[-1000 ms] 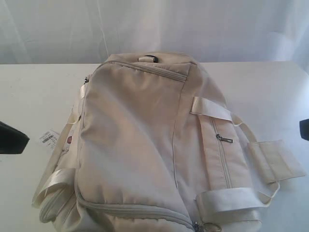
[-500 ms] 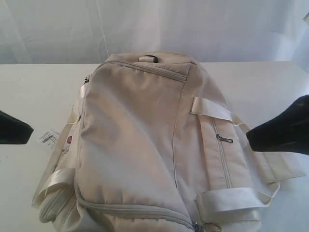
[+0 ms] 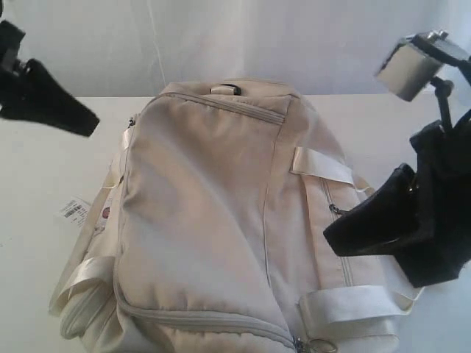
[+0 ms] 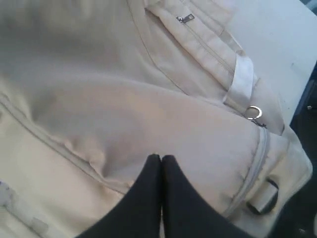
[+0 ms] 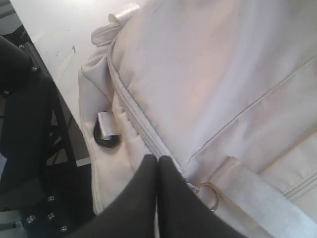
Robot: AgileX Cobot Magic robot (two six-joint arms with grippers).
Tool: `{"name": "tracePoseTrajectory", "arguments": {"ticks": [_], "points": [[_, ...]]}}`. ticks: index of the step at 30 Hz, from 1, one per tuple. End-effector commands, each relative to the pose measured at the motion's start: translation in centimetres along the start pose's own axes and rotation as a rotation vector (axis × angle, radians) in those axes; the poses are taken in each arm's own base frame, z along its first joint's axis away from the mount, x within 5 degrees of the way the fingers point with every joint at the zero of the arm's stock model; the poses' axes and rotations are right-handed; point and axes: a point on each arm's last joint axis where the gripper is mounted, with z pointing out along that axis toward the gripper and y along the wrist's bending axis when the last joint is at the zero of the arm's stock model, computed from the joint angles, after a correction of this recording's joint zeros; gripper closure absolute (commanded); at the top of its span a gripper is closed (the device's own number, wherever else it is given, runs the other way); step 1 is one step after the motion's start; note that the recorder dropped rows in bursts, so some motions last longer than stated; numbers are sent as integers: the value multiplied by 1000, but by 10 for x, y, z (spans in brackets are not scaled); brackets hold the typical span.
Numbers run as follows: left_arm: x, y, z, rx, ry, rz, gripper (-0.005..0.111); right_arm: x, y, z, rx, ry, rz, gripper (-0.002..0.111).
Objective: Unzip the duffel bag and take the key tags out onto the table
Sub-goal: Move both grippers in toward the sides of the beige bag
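The cream duffel bag [image 3: 213, 213] lies zipped shut on the white table [image 3: 44, 169], with its main zipper [image 3: 213, 322] closed along the near end. My left gripper [image 3: 93, 126] hangs shut and empty in the air past the bag's far left corner. In its wrist view the pressed-together tips [image 4: 161, 158] point down at the bag's top panel [image 4: 148, 99]. My right gripper [image 3: 329, 236] hovers shut over the side pocket zipper [image 3: 337, 243]. From the right wrist, its tips [image 5: 157, 158] sit just above the main zipper [image 5: 136, 116], beside a metal ring [image 5: 210, 196]. The key tags are hidden.
A white barcode label [image 3: 73, 211] lies by the bag's left side. Webbing straps [image 3: 320, 165] cross the pocket side. A black buckle [image 5: 105, 134] sits at the bag's end near the table edge [image 5: 59, 64], with dark frame parts [image 5: 29, 148] beyond.
Both arms have come into view. The left gripper rose to the upper left. The right arm swung in from the right until it was over the bag's side pocket.
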Motion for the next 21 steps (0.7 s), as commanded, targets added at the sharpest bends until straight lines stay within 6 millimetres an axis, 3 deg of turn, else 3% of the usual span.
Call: {"name": "tracePoseTrajectory", "arguments": {"ticks": [1,4,10,14,17,21], "points": [[-39,34,10,34,57,-11,107,-2,0,0,8,-24,-99,106],[-59,59,20,13,54,-6,107,0,0,3,-7,-22,-175,94],[-80,94,38,-7,30,5,107,5,8,23,-109,-100,-327,53],[-90,109,54,-33,4,0,104,13,3,46,-93,-80,-338,49],[-93,111,69,-18,20,28,90,14,0,62,-98,-46,-332,49],[-95,109,85,-1,48,51,58,12,-5,79,-97,-6,-326,49]]}}
